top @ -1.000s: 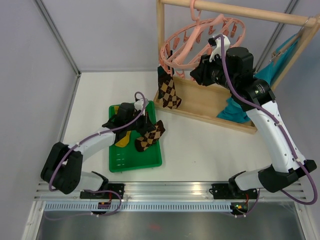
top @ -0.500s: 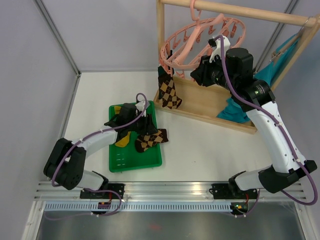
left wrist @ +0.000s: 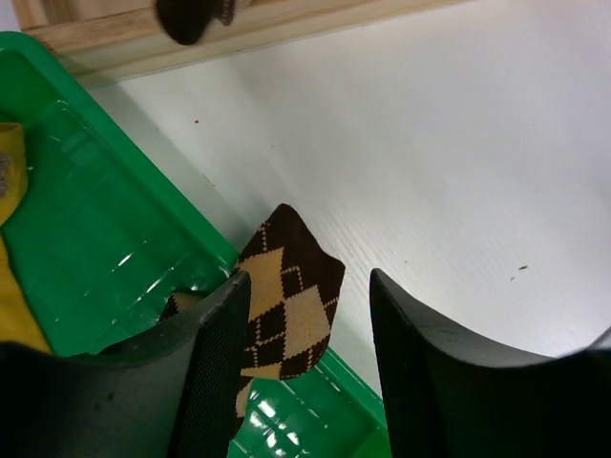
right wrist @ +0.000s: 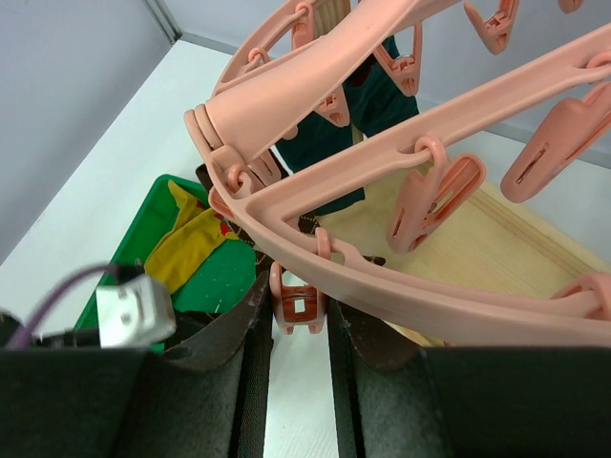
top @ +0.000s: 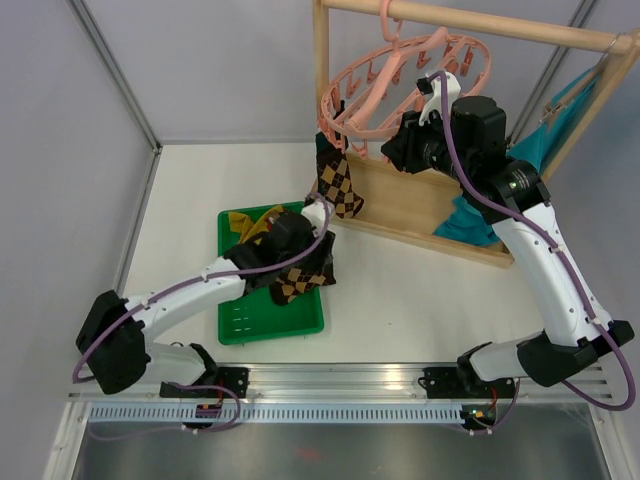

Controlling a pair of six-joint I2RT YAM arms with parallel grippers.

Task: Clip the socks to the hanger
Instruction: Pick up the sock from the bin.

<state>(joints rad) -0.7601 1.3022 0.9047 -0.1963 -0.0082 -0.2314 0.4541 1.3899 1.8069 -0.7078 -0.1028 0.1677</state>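
The pink hanger (top: 400, 75) hangs from the wooden rail. A brown argyle sock (top: 338, 182) dangles from one of its clips, and a dark teal sock (right wrist: 374, 91) hangs beside it. My right gripper (top: 402, 143) is up at the ring, shut on a pink clip (right wrist: 299, 303) under the hanger ring (right wrist: 401, 286). A second argyle sock (left wrist: 291, 305) lies over the right rim of the green tray (left wrist: 86, 239). My left gripper (left wrist: 307, 286) hovers over that sock, open, holding nothing. A mustard yellow sock (top: 262, 222) lies in the tray.
The wooden rack's base board (top: 420, 215) stands just behind the tray (top: 240, 320). A large turquoise cloth (top: 470, 218) hangs at the rack's right side. White tabletop (left wrist: 458, 143) lies to the right of the tray.
My left gripper has opened and let the argyle sock drop onto the tray's right rim, and the arm has swung right over it. The right arm has not moved.
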